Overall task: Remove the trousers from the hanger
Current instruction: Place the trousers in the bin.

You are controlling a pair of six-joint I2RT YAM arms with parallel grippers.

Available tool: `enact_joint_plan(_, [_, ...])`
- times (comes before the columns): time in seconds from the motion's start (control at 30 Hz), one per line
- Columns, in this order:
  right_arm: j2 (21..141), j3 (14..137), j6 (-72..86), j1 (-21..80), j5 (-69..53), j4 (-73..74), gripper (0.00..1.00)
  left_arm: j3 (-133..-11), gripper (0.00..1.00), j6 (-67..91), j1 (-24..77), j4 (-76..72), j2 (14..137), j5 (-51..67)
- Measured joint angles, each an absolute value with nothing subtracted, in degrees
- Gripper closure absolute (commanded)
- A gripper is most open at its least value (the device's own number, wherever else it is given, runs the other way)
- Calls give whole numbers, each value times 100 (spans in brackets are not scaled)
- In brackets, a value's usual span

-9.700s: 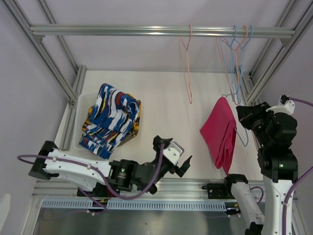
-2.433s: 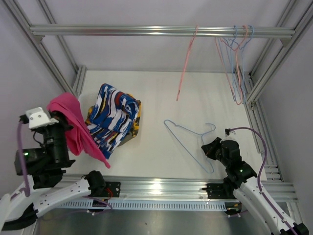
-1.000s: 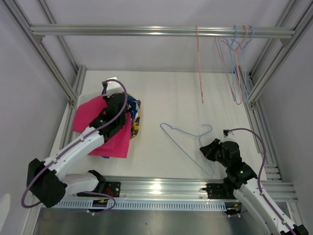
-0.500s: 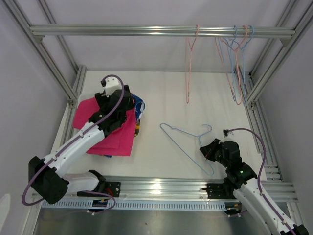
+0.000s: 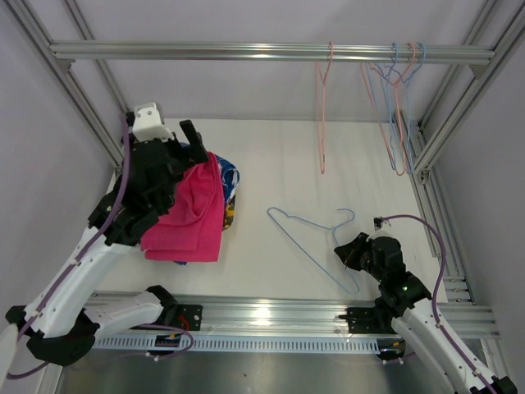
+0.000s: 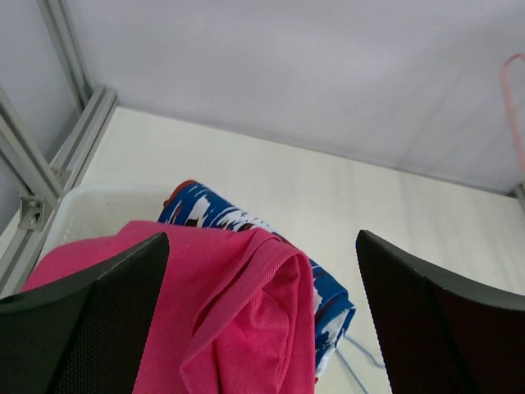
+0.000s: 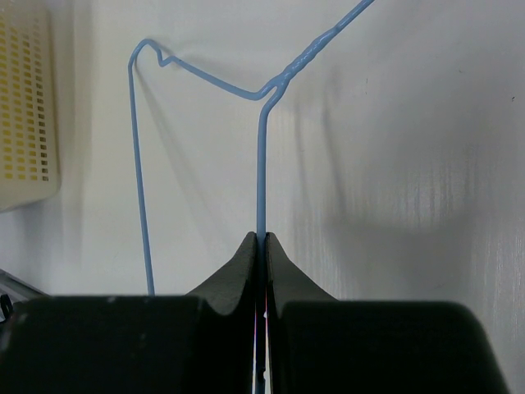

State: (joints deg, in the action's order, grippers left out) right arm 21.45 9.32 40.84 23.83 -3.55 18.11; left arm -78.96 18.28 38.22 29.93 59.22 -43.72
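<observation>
One pair, the pink trousers [image 5: 193, 215], now lies loose atop the folded pile [image 6: 221, 217] in the basket [image 6: 74, 205]; the left claw [image 6: 261, 238] has sprung wide open above it, empty. The right claw [image 7: 262, 242] stays pinched on the bare blue hanger [image 5: 308, 238], held above the table [image 5: 279, 156]. Frame posts [image 5: 61, 78] crowd the left; mid-table offers room.

Pale grey walls [image 5: 246, 90] enclose a white tabletop [image 5: 275, 156]. An aluminium crossbar [image 5: 205, 52] spans the far side overhead; slanted frame posts [image 5: 472, 100] rise left and right. Soft, even light casts faint shadows.
</observation>
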Motion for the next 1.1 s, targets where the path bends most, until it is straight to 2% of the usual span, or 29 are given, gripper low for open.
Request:
enact_joint_plan(0.2, [2145, 932, 4069, 2383, -357, 1809, 100, -7684, 0, 1498, 3852, 2987, 5231, -4143])
enact_joint_plan(0.47, [2147, 930, 4062, 2383, -360, 1804, 100, -5544, 1, 2477, 3852, 3057, 4202, -4351])
enact_joint_plan(0.7, [2154, 921, 4042, 2383, -401, 1743, 100, -4864, 1, 3315, 3859, 2648, 4659, -3911])
enact_joint_plan(0.9, [2217, 921, 4032, 2388, -436, 1702, 100, -4797, 1, 3653, 4073, 2344, 5358, -3826])
enact_joint_plan(1.1, [2272, 921, 4023, 2390, -464, 1673, 100, -4805, 1, 3704, 4189, 2307, 5354, -3951])
